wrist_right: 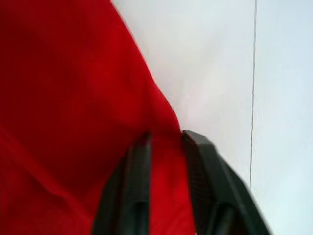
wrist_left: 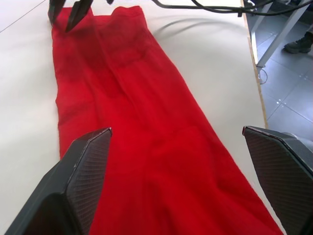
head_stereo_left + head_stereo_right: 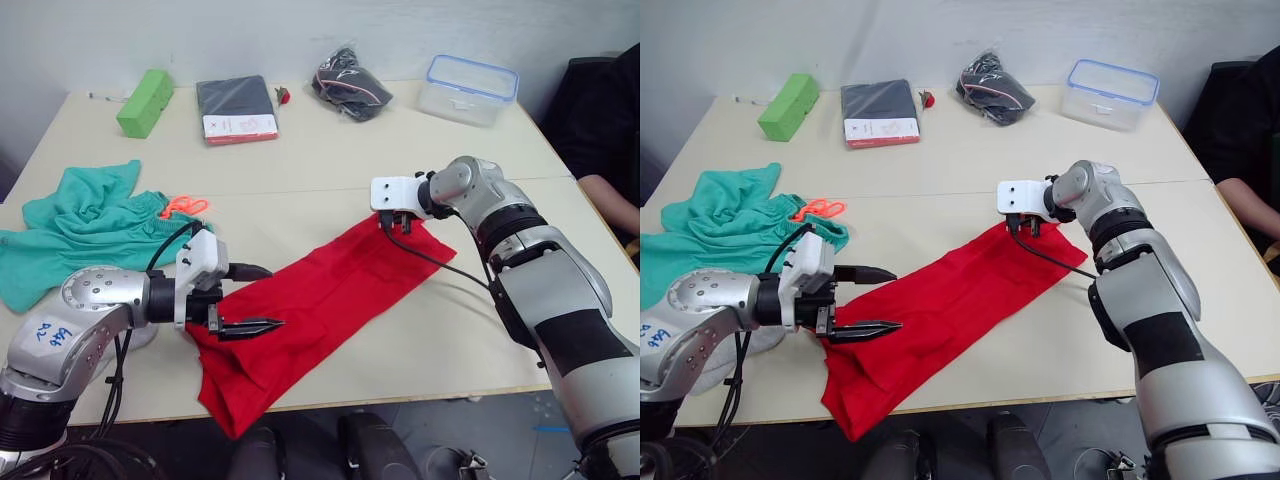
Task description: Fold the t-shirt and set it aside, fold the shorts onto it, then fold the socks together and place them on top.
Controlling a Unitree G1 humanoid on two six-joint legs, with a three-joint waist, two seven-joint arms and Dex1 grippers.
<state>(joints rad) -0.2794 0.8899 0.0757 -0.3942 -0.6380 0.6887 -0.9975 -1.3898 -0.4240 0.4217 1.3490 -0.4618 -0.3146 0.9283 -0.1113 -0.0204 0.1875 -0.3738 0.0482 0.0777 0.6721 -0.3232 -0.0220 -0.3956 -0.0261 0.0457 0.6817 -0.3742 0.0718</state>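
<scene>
The red t-shirt [image 3: 330,300] lies as a long narrow strip, running diagonally from the table's front edge up toward the middle right. My left gripper [image 3: 275,297] hovers open just over the strip's near end, its fingers [image 2: 83,171] spread wide above the cloth. At the far end my right gripper [image 3: 395,225] is opening at the t-shirt's corner, with red fabric still between its fingers [image 1: 139,161]. The teal shorts [image 3: 80,225] with an orange drawstring [image 3: 185,207] lie crumpled at the left. The socks are hidden or out of view.
Along the far side stand a green box [image 3: 145,102], a dark folded packet [image 3: 237,108], a black bundle in a bag [image 3: 350,85] and a clear blue-rimmed container [image 3: 468,88]. A person's arm [image 3: 610,200] rests at the right edge.
</scene>
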